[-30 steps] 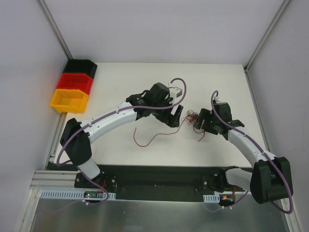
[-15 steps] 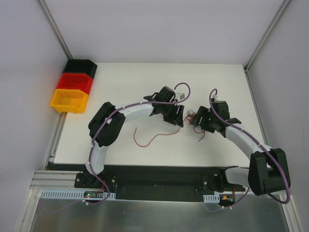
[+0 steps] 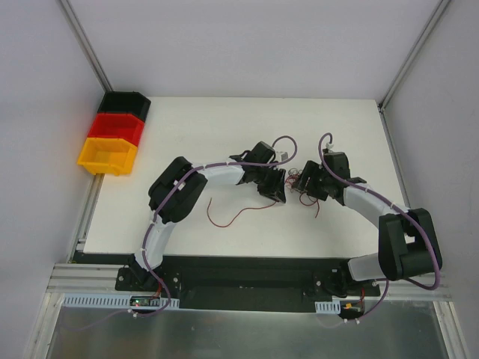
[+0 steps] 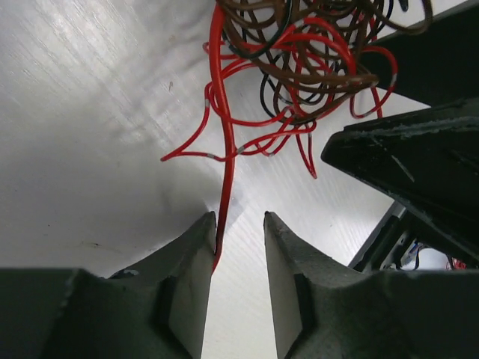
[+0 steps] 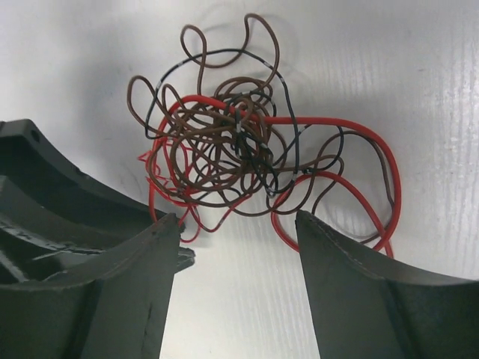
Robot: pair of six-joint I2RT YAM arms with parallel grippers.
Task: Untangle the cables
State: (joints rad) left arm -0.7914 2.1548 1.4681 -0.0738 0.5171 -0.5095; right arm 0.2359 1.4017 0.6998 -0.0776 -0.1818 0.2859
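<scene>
Red strand point(image 4: 227, 164) sits between the narrowing jaws of the left gripper point(image 4: 239, 224).
The left arm has swung in to the cables point(image 5: 239, 149) on the table point(image 3: 187, 127); its jaws have drawn close but do not pinch yet. The right gripper point(image 5: 238, 232) stands spread, straddling the knot's near edge and holding nothing. A first pull looks near.

White arms point(image 3: 221, 172), black joints point(image 3: 176, 196), purple cables point(image 3: 287, 139)
</scene>
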